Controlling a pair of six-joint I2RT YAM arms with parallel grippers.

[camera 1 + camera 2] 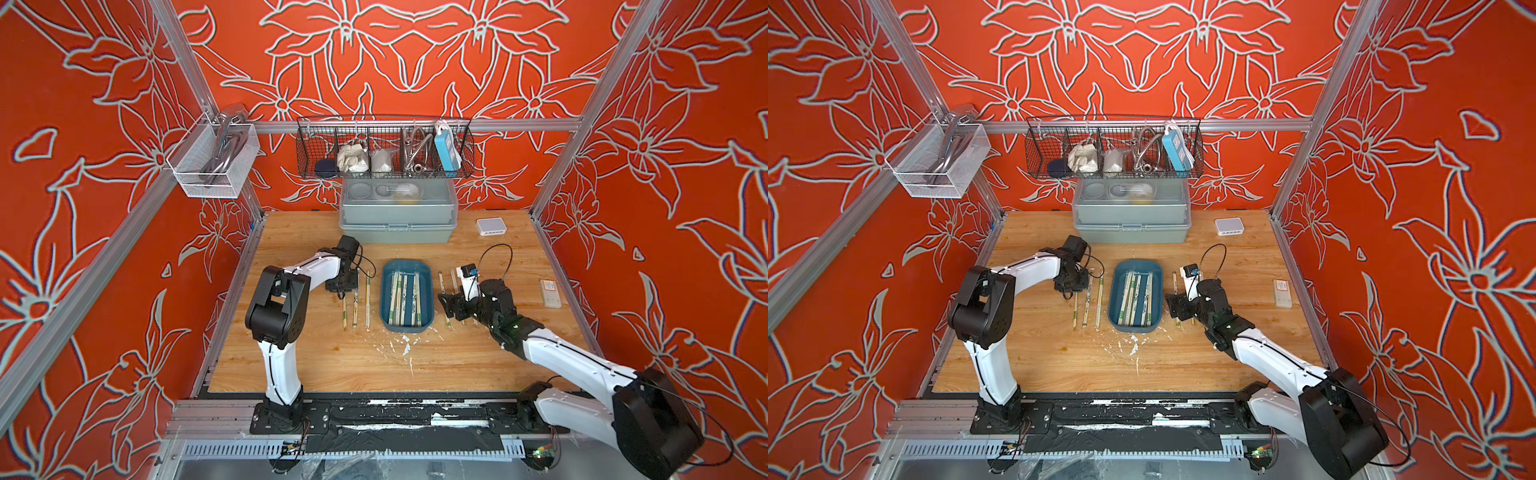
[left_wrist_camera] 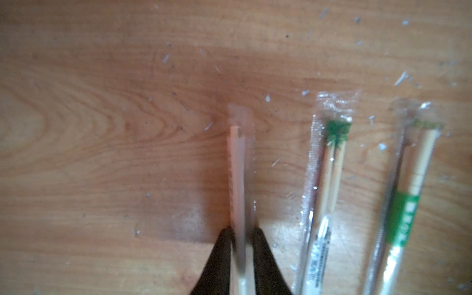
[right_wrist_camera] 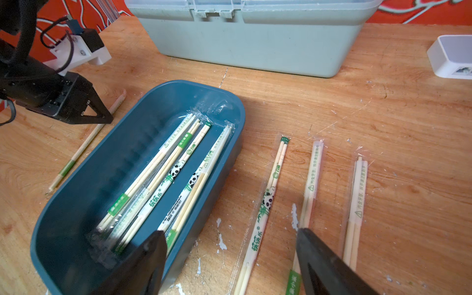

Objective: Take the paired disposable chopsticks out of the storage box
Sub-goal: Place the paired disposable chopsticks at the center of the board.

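Roughly half done: six pairs out on the table, several left in the box.

The storage box sits mid-table, with paired disposable chopsticks lying lengthwise inside, about five by my count. Three freed pairs lie at its 9 o'clock and three further pairs at its 3 o'clock. The left gripper is down on the outermost pair, with fingers close on either side of the wrapper; I cannot tell whether they are pinching or merely flanking it. The right gripper hovers at the box's 3 o'clock edge, fingers spread wide and empty.
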